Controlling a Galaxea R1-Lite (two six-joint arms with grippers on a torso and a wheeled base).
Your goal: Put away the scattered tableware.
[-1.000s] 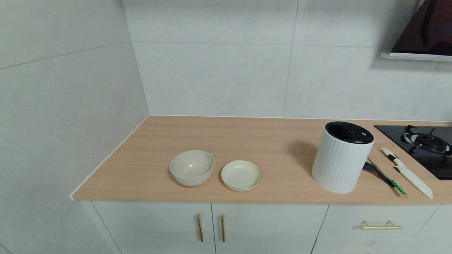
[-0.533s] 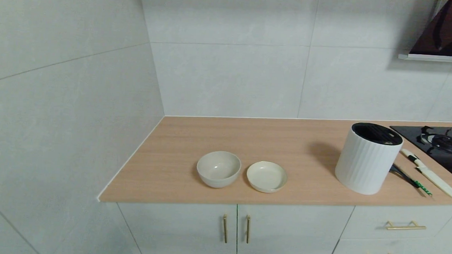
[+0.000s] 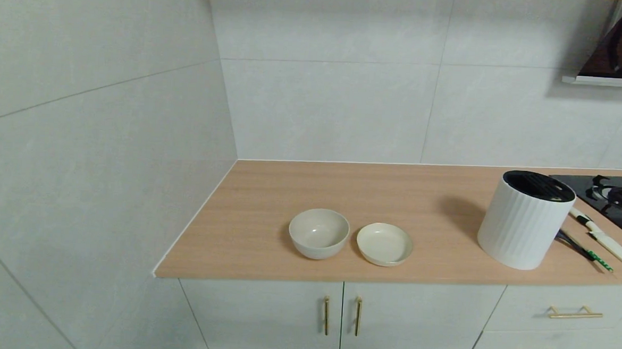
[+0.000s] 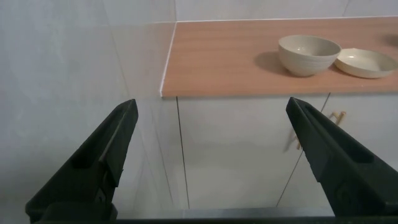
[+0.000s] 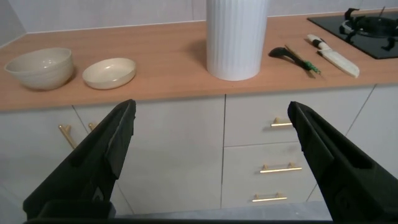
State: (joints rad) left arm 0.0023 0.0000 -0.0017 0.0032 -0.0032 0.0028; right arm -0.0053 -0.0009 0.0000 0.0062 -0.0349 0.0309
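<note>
Hanging before the desk [image 3: 395,189], our left gripper [image 4: 211,107] and right gripper [image 5: 212,107] have jaws spread, holding nothing. We judge the bowl [image 3: 318,232] and shallow dish [image 3: 384,244], side by side near the front edge, to be stiff, slick and breakable, so we would pinch a rim. Farther right, the ribbed holder [image 3: 524,223], dark utensil [image 3: 584,251] and knife [image 3: 608,244] stand well apart and should not obstruct.

Bowl [image 3: 318,232] left of dish [image 3: 384,244]; holder [image 3: 524,228], knife [image 3: 608,242] farther right.

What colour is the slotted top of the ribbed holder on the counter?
The slotted top is black; the holder below is ribbed white. The head view shows it best.
</note>
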